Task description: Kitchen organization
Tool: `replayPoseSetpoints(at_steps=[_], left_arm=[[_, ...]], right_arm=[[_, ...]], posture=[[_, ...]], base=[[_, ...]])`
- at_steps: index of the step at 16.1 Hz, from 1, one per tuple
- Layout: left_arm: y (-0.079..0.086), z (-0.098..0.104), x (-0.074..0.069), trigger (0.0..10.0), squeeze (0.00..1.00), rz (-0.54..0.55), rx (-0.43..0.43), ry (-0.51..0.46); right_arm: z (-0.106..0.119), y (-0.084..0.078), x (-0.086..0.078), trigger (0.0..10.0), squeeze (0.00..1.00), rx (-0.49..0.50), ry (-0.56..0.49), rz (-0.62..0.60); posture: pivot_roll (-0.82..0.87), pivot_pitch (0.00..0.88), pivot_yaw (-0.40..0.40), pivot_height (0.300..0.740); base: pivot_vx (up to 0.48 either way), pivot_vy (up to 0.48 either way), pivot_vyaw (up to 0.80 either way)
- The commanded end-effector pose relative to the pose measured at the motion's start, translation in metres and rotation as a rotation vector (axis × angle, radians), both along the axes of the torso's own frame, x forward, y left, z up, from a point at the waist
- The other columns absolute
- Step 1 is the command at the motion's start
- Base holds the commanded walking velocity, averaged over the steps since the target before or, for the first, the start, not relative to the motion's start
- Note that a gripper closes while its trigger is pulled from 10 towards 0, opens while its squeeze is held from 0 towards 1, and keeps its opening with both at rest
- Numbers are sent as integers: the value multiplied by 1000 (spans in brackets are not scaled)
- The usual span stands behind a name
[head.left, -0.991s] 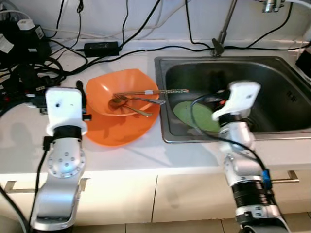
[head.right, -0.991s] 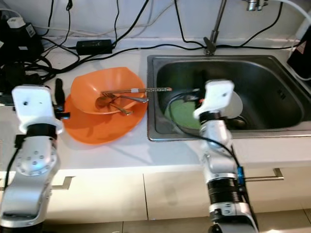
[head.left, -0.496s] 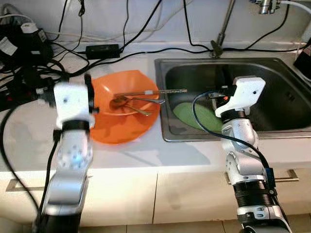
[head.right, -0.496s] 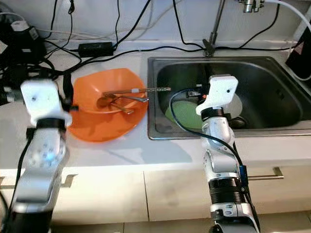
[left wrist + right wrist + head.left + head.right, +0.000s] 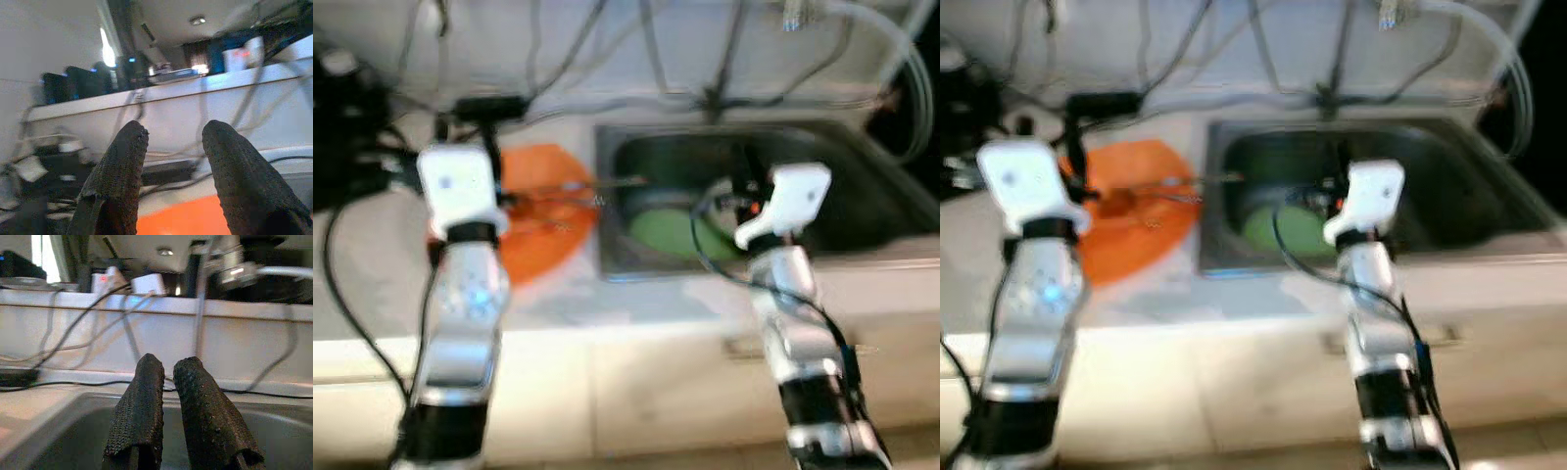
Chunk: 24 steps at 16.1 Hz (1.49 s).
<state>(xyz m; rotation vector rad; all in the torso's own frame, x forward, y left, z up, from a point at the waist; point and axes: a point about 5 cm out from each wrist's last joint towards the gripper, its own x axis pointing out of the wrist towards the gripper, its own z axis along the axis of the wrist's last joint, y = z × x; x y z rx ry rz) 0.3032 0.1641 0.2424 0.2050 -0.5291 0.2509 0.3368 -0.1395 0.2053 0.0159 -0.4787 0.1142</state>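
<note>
The head views are blurred. An orange bowl [image 5: 548, 201] holding several pieces of metal cutlery [image 5: 570, 188] rests on an orange plate [image 5: 530, 250] on the white counter, left of the steel sink [image 5: 607, 264]. A green plate [image 5: 661, 233] lies in the sink. My left gripper [image 5: 173, 134] is open and empty, held up at the bowl's left edge, with the orange rim [image 5: 195, 215] just below its fingers. My right gripper [image 5: 168, 364] hovers over the sink's near side above the green plate, shut with nothing between its fingers.
Black cables and a power adapter [image 5: 489, 106] lie along the back of the counter, with dark devices [image 5: 347, 137] at the far left. The tap [image 5: 715, 93] stands behind the sink. White cabinet drawers [image 5: 636, 392] run below the counter edge.
The whole picture has shifted and blurred, so the camera has moved. My left arm has come in closer to the orange bowl. The right gripper stays over the sink.
</note>
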Motion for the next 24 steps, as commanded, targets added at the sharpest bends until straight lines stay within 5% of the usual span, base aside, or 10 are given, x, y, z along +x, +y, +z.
replayPoseSetpoints(at_steps=[1, 10, 14, 24], left_arm=[[5, 3, 0, 10000, 0, 27, 6, -18], [6, 17, -4, 10000, 0, 34, -10, -76], [7, 11, -2, 10000, 0, 31, -23, -41], [-5, -13, 4, 10000, 0, -82, -46, 80]], right_arm=[[4, 1, 0, 10000, 0, 7, -9, 10], [2, 8, 1, 10000, 0, -19, 10, 38], [-1, 9, 2, 10000, 0, -25, 32, 44], [-8, 12, 3, 10000, 0, -9, 73, 52]], posture=[[123, 45, 0, 740], [131, 51, -6, 740], [131, 51, -5, 740], [126, 36, 8, 740]], base=[[0, -480, 0], [0, -107, 71], [0, 0, 681], [0, 0, 0]])
